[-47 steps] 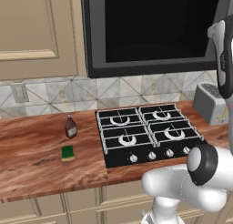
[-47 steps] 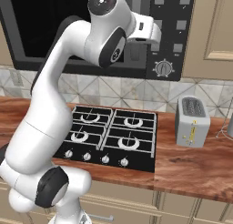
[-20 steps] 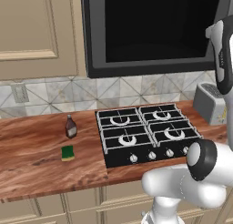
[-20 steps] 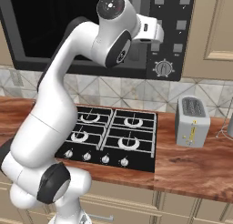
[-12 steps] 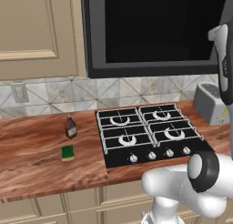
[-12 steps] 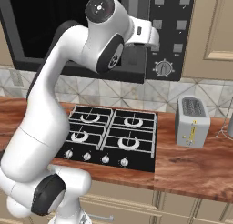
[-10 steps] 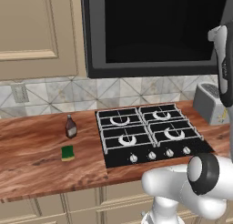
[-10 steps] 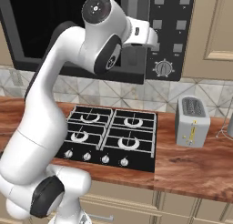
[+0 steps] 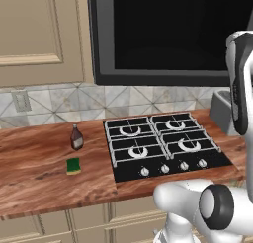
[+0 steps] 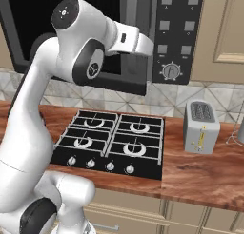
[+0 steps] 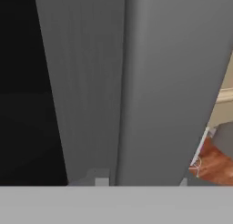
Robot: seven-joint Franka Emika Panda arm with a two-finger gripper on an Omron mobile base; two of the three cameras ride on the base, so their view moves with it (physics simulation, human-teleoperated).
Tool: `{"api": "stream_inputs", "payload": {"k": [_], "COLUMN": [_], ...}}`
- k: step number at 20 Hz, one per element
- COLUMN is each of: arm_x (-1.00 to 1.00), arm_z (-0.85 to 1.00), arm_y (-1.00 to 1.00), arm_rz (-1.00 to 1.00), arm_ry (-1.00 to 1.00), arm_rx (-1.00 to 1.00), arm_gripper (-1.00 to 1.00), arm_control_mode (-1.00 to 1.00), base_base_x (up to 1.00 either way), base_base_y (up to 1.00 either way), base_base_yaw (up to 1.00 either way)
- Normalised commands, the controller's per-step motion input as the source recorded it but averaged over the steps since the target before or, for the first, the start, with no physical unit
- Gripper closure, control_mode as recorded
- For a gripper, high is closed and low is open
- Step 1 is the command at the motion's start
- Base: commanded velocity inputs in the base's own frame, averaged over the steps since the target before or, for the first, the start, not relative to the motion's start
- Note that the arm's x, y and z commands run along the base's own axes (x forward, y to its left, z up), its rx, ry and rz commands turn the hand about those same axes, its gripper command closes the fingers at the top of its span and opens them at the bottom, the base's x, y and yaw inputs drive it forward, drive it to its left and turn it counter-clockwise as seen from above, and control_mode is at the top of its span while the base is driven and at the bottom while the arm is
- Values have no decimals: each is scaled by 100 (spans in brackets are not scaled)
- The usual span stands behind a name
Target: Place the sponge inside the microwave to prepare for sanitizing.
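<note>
The sponge point(image 9: 73, 166) lies flat on the wooden tabletop point(image 9: 34, 178), green face up with a thin yellow layer showing along its near edge, to the left of the black stovetop point(image 9: 160, 148) and near the tabletop's front half. Just behind it, apart from it, stands a small brown bottle point(image 9: 76, 137), upright. The microwave point(image 9: 168, 34) hangs above the stovetop, its dark glass front spanning most of the wall between the beige cabinets point(image 9: 34, 34). In the right base view the white arm point(image 10: 81, 52) reaches up from the lower left and across to the microwave's right side, where its hand meets the tall grey handle point(image 10: 138, 9) that runs beside the control panel point(image 10: 174, 33) with its buttons and dial. The door stands slightly out from the microwave body at that side. The hand view looks along the handle point(image 11: 136, 82) from very close, a broad grey curved bar with the dark glass to its left; a strip of wooden tabletop shows at the lower right. The fingers are drawn in as far as they go here and sit against the handle, clamped on it. A silver toaster point(image 10: 201, 127) stands on the tabletop to the right of the stovetop, well apart from the sponge.
</note>
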Motion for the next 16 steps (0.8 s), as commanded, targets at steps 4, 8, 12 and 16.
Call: {"api": "stream_inputs", "payload": {"k": [4,8,12,16], "arm_x": [-39,-38,-46,-53], "arm_z": [28,27,30,29], "arm_y": [34,34,57,52], "arm_rz": [-19,-20,-19,-17], "arm_ry": [-1,0,-1,0], "arm_rx": [0,4,0,0], "arm_gripper": [100,100,100,100], "arm_control_mode": [-100,-100,-100,-100], "base_base_x": [0,0,0,0], "base_base_y": [0,0,0,0], "base_base_yaw": [0,0,0,0]}}
